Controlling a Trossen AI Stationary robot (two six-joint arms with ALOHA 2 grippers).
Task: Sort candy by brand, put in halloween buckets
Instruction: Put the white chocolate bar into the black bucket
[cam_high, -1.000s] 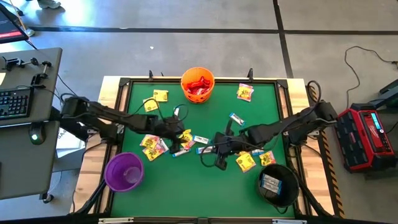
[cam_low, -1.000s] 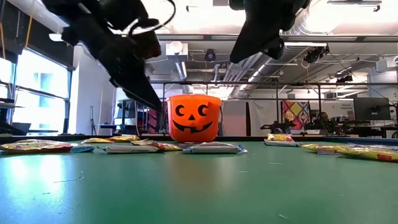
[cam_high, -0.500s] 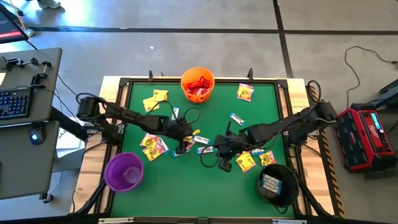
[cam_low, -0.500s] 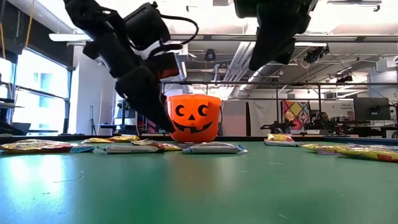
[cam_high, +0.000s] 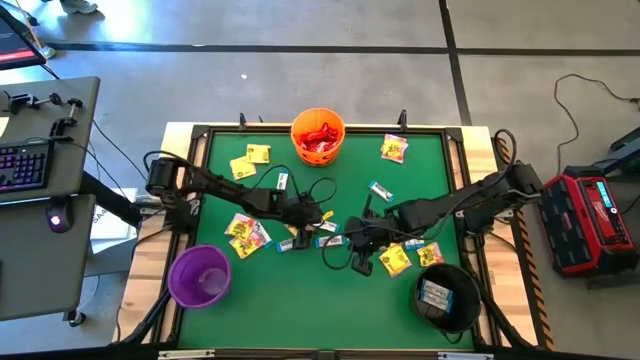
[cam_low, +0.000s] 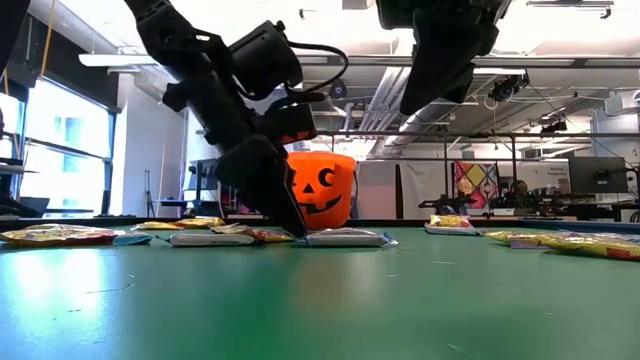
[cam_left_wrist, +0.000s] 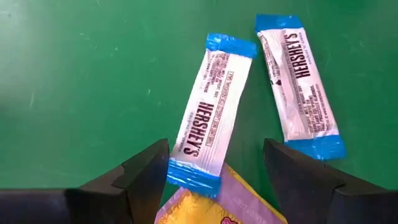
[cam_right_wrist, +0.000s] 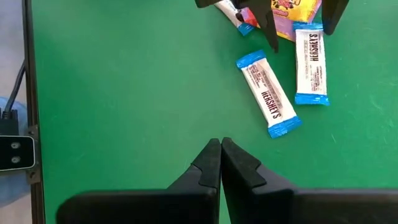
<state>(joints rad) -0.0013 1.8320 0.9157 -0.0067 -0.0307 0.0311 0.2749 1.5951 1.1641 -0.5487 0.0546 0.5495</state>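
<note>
Left gripper (cam_left_wrist: 214, 180) spread wide, low over the centre of the surface (cam_high: 300, 310), straddling the near end of a white-blue bar (cam_left_wrist: 208, 121). That bar lies flat, with one end resting on a yellow packet (cam_left_wrist: 211, 208). A second white-blue bar (cam_left_wrist: 298, 84) lies just beside it, apart, outside one finger.

Right gripper (cam_right_wrist: 221, 163) pressed together, holding nothing, hovering above the surface just right of centre; it waits.

Buckets: orange (cam_high: 318, 137) at far centre with red candy inside; purple (cam_high: 199, 276) near left, looks empty; black (cam_high: 447, 297) near right, with white-blue candy in it.

Judgement: step in hand is picking the straddled bar.
- Close across its short width, not the length.
- Keep fingers clear of the neighbouring bar.
- Bar overlaps the yellow packet: risk of pinching both. Aim for the part over bare green, or lift slowly and check that only one comes up.
- Wrapper is flat and slick; fingertips must reach the surface before closing.
- Destination likely the black bucket, on the right arm's side; watch for crossing that arm.
</note>
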